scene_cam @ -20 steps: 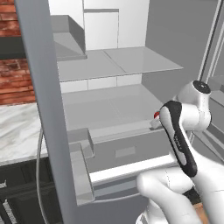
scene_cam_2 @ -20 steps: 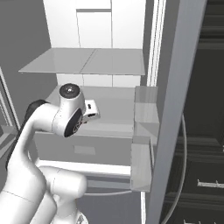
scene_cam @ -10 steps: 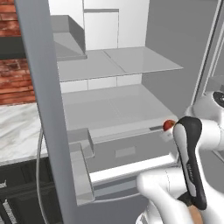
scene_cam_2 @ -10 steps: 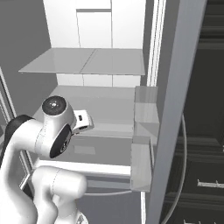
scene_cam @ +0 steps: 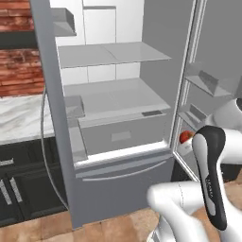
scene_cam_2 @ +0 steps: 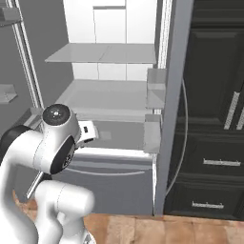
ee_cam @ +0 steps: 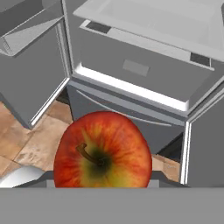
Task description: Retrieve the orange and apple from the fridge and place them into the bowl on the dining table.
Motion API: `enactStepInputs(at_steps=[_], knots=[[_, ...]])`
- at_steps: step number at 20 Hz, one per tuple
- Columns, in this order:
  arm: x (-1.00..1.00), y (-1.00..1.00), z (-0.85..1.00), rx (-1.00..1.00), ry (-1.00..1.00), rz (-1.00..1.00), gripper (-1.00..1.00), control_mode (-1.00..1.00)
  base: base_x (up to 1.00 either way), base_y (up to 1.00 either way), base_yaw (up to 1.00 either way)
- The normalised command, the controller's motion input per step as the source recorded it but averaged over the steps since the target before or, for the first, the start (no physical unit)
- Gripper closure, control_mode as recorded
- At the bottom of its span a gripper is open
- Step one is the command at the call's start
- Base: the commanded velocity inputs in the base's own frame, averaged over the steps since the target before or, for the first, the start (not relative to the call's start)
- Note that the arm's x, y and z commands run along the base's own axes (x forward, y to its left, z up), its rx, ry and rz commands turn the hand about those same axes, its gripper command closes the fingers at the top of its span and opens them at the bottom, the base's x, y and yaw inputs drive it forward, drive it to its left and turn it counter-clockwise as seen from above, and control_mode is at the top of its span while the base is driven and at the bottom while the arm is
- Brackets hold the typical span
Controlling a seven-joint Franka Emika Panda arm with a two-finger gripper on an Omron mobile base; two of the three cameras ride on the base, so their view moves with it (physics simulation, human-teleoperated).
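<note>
Red streaked with yellow, the apple [ee_cam: 103, 151] is seen close against the hand camera, stem toward the lens, gripped between the jaws of the gripper [ee_cam: 103, 186], which are set part-way apart on the fruit. In the left base view the apple [scene_cam: 185, 137] is carried just outside the fridge [scene_cam: 113, 118], beside its right door and level with its bottom drawer [scene_cam: 124, 168]. Both fridge doors stand open, and the grey shelves [scene_cam: 113, 53] inside are seen bare; the orange cannot be found in these pictures. By this showing, the apple is judged taken out but not yet delivered: the carry to the bowl on the dining table is left, and the orange's state cannot be told.
</note>
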Motion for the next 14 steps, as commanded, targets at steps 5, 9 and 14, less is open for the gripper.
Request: enactStepInputs(at_steps=[5,9,14], knots=[[0.0,0.0,0.0,0.0,0.0,0.0,1.0,1.0,-1.0,0.0,0.0],[0.0,0.0,0.0,0.0,0.0,0.0,1.0,1.0,-1.0,0.06,0.05],[0.0,0.0,0.0,0.0,0.0,0.0,1.0,1.0,-1.0,0.13,0.05]])
